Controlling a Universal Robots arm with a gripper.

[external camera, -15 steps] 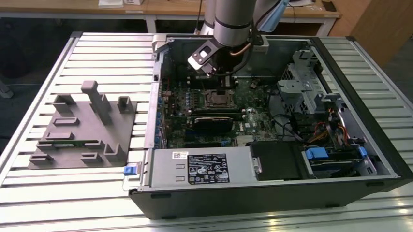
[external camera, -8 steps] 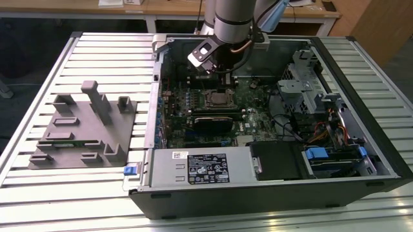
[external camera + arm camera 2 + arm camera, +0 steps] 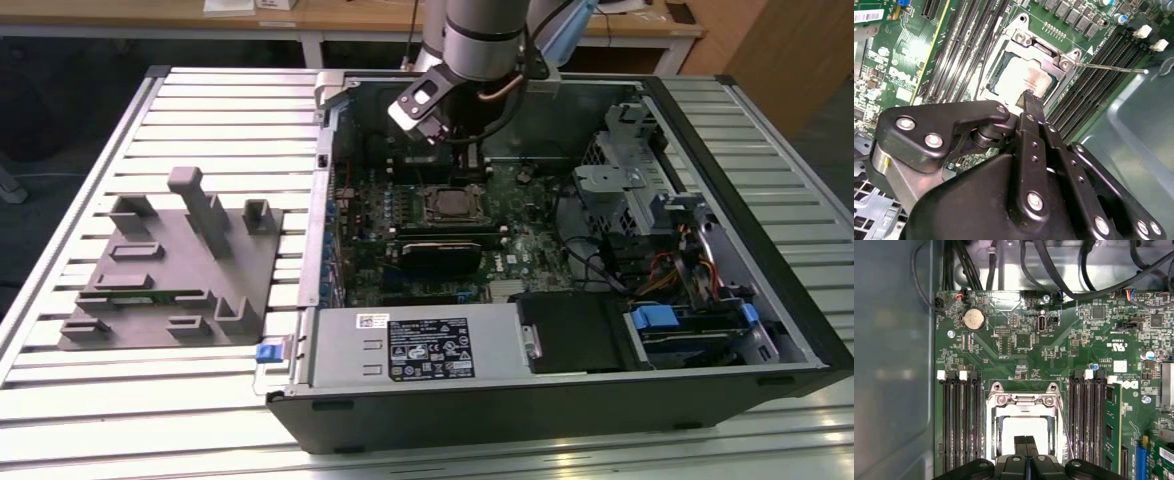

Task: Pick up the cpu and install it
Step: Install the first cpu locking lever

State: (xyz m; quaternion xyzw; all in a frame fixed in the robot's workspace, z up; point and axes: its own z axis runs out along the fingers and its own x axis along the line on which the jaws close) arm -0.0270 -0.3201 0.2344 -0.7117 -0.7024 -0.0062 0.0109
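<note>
In the exterior view, we see the gripper hanging over the socket inside the open computer case. In both wrist views its jaws are pressed together, gripping nothing, poised above the cpu already seated in its metal frame.

1 open PC case on 1 slatted bench; 1 grey fixture near the bench's edge at the exterior view's left. Inside the case: 1 motherboard, 1 cpu in 1 socket frame, 1 coin cell, 1 white-labelled silver box. Memory slots in first wrist view: 2 banks, approx 4 each, exact no. hard to tell. 1 arm w/ 1 gripper, 2 fingers together
</note>
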